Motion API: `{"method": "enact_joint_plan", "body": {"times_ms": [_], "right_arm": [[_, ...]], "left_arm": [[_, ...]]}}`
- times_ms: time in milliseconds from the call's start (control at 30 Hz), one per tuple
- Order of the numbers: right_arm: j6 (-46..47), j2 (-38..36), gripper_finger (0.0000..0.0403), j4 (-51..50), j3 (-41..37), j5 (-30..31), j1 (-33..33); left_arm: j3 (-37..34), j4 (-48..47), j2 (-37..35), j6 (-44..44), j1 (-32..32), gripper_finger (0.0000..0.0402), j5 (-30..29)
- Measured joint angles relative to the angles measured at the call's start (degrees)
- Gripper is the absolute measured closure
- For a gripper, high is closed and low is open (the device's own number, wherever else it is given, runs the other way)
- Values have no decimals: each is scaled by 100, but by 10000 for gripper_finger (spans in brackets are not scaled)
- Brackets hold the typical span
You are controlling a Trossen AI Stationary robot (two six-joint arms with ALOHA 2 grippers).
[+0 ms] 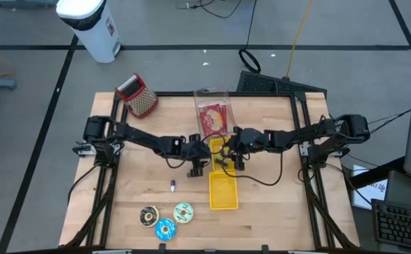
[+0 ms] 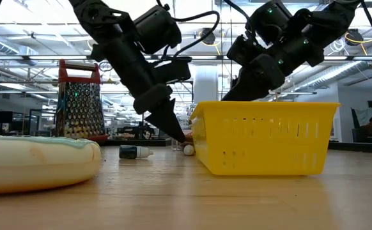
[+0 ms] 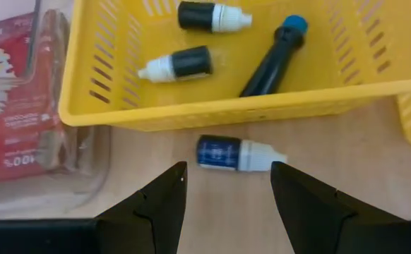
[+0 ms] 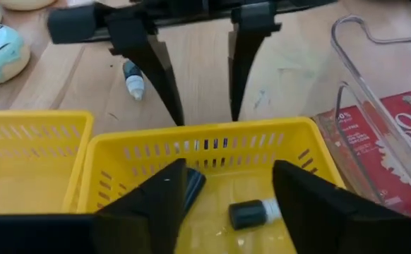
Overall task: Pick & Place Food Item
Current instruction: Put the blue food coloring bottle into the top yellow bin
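Observation:
A small dark-blue bottle with a white cap (image 3: 237, 153) lies on its side on the wood, just outside the near wall of a yellow basket (image 3: 121, 116). My left gripper (image 3: 227, 190) stands open close above the table, its fingertips on either side of that bottle and apart from it. My right gripper (image 4: 227, 197) is open above the same basket (image 4: 191, 137), in which two small bottles (image 3: 181, 63) and a longer black, blue-tipped object lie. Three iced donuts (image 1: 165, 220) lie near the table's front edge. A red popcorn bag (image 1: 214, 116) lies in a clear container at the back.
A second yellow basket (image 1: 223, 192) lies nearer the front edge, right beside the first. Another small bottle (image 1: 173, 186) lies on the wood to the left of it. A red-topped grater (image 1: 138, 95) stands at the far left corner. A donut (image 2: 36, 160) fills the low view's left.

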Motion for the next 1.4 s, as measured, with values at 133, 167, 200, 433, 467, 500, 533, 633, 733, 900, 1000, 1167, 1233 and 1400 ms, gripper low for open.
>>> {"method": "enact_joint_plan", "body": {"times_ms": [133,167,200,433,467,500,533,633,733,900,1000,1167,1233,1400], "right_arm": [[0,0,158,97,0,-6,0],[0,0,151,106,0,-6,0],[0,0,146,113,0,-6,2],[0,0,136,121,0,-9,2],[0,0,136,121,0,-9,2],[0,0,136,121,0,-9,2],[0,0,136,121,0,-9,2],[0,0,136,121,0,-9,2],[0,0,139,121,0,-11,2],[0,0,142,121,0,-11,2],[0,0,142,124,2,-12,3],[0,-2,146,137,7,-24,9],[2,-2,146,126,9,-35,9],[0,-2,147,128,9,-42,9]], "left_arm": [[0,103,2,202,61,195,28],[0,164,2,258,63,195,63],[0,197,2,323,68,195,101],[0,428,48,391,116,194,409],[0,431,48,257,135,194,316],[0,426,48,144,163,192,248],[0,423,48,88,184,189,227],[0,411,48,-15,216,173,248],[0,360,48,-90,213,150,297],[0,330,62,15,213,125,653],[-1,410,211,104,213,122,641],[-2,616,494,178,213,121,522],[6,676,556,210,213,121,452],[10,638,557,398,208,121,442]]}}
